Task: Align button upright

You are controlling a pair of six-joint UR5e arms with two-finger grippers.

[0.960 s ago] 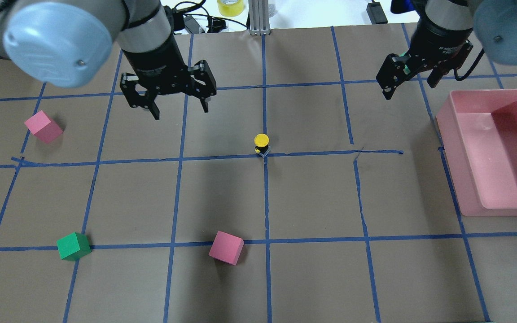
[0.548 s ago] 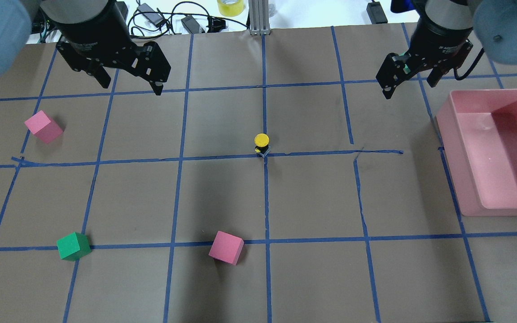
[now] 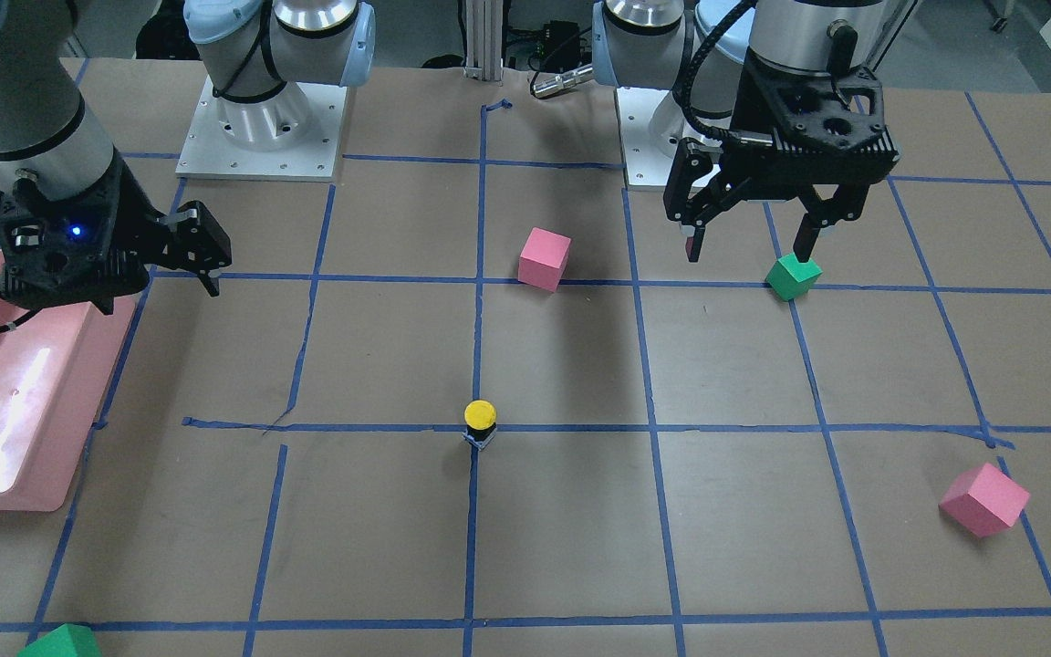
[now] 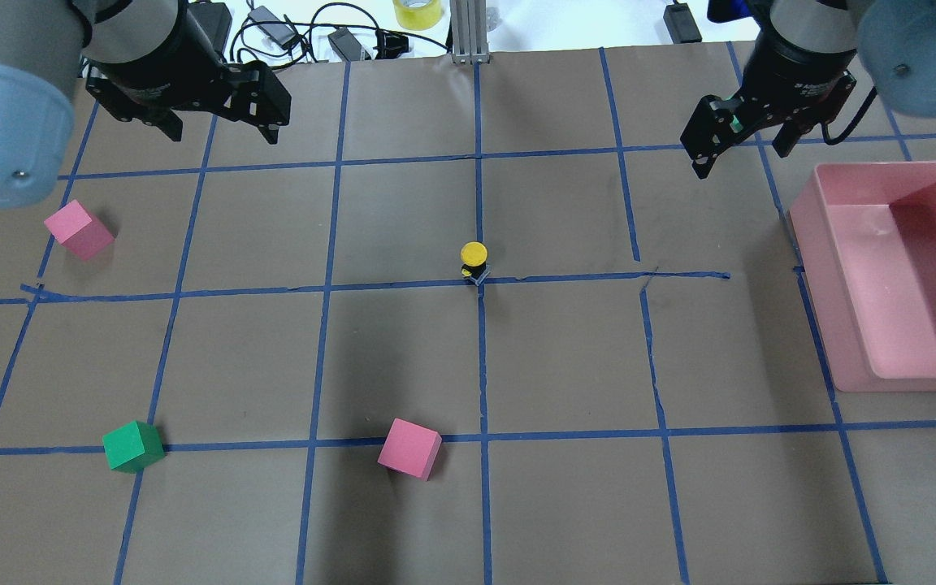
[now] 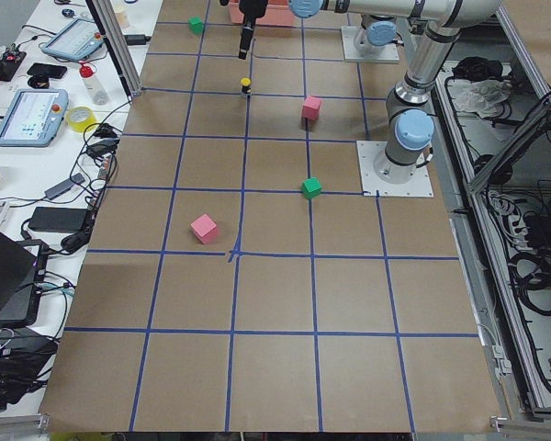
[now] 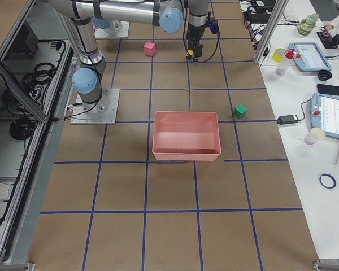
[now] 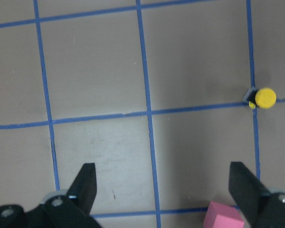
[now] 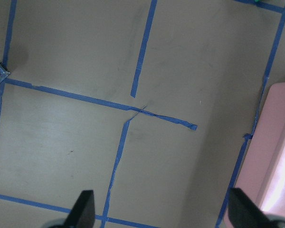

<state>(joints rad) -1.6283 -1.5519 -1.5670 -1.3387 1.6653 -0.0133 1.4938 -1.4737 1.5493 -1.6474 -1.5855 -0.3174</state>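
Note:
The button (image 4: 474,260) has a yellow cap and a black body. It stands upright on the tape crossing at the table's middle, and also shows in the front view (image 3: 480,422) and the left wrist view (image 7: 264,97). My left gripper (image 4: 220,134) is open and empty, high over the far left of the table, well away from the button. It shows in the front view (image 3: 747,248) and the left wrist view (image 7: 164,190). My right gripper (image 4: 740,161) is open and empty at the far right, also seen in the front view (image 3: 161,292).
A pink bin (image 4: 817,284) stands at the right edge. A pink cube (image 4: 78,229) lies at the left, another pink cube (image 4: 409,448) near the front middle, and a green cube (image 4: 133,446) at the front left. Cables and a tape roll lie beyond the far edge.
My left arm has drawn back and to the left, away from the button, with its gripper staying open. The button and the right arm have not moved.

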